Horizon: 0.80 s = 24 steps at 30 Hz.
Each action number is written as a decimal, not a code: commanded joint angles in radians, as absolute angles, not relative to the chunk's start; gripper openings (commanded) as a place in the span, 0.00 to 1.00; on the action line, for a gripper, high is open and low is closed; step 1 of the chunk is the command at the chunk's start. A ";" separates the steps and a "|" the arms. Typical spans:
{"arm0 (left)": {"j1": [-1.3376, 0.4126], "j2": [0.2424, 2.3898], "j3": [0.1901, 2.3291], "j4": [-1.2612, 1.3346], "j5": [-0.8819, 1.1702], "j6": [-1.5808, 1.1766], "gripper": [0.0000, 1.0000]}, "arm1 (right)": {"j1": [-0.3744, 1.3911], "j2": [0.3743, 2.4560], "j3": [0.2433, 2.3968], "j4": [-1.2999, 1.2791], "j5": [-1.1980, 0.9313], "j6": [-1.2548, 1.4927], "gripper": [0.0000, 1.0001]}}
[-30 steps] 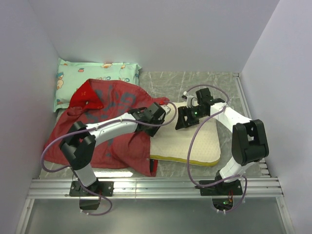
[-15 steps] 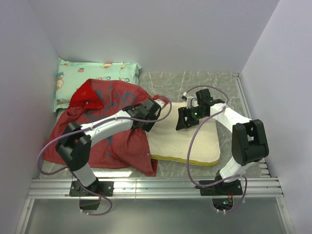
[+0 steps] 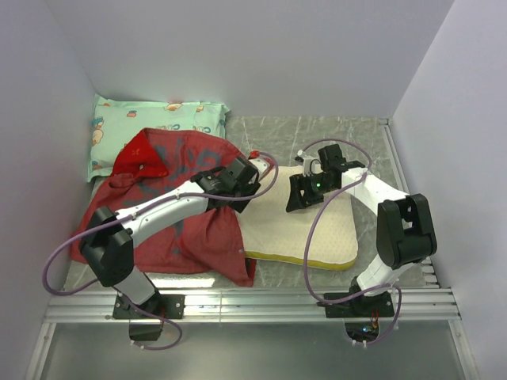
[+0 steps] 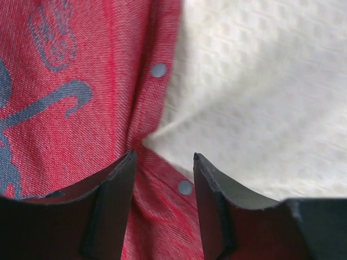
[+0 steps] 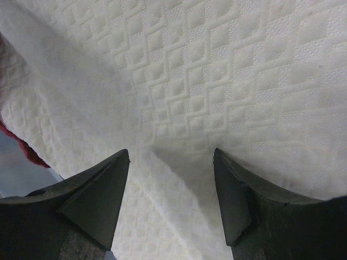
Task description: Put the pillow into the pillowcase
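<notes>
Pillow [image 3: 313,229] lies centre-right on the desk [image 3: 317,131], its left end at the mouth of the pillowcase [image 3: 170,158]. Left pincer [image 4: 162,157] has widened since a second ago and lifted, and is now closing over the red fabric. Right pincer [image 5: 172,154] stays spread on the pillow.

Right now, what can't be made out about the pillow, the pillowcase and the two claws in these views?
Top view: the pillow has its left end under the pillowcase and the left arm; how far in is unclear.
Left wrist view: the left claw is open over the hem; contact is unclear, and the frame cuts off the opening.
Right wrist view: the right claw is open over the pillow; touching or not is unclear.
</notes>
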<state>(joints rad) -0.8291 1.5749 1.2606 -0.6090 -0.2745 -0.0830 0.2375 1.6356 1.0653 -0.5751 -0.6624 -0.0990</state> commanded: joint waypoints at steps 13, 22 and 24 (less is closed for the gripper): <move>-0.729 1.655 1.215 -0.561 -0.284 -0.075 0.32 | 0.239 1.647 1.055 -0.617 -0.673 -0.117 0.71; -0.793 1.626 1.376 -0.499 0.115 -0.086 0.00 | 0.239 1.657 1.049 -0.604 -0.779 -0.118 0.56; -0.851 1.644 1.438 -0.471 0.217 -0.095 0.00 | 0.241 1.654 1.040 -0.588 -0.853 -0.111 0.55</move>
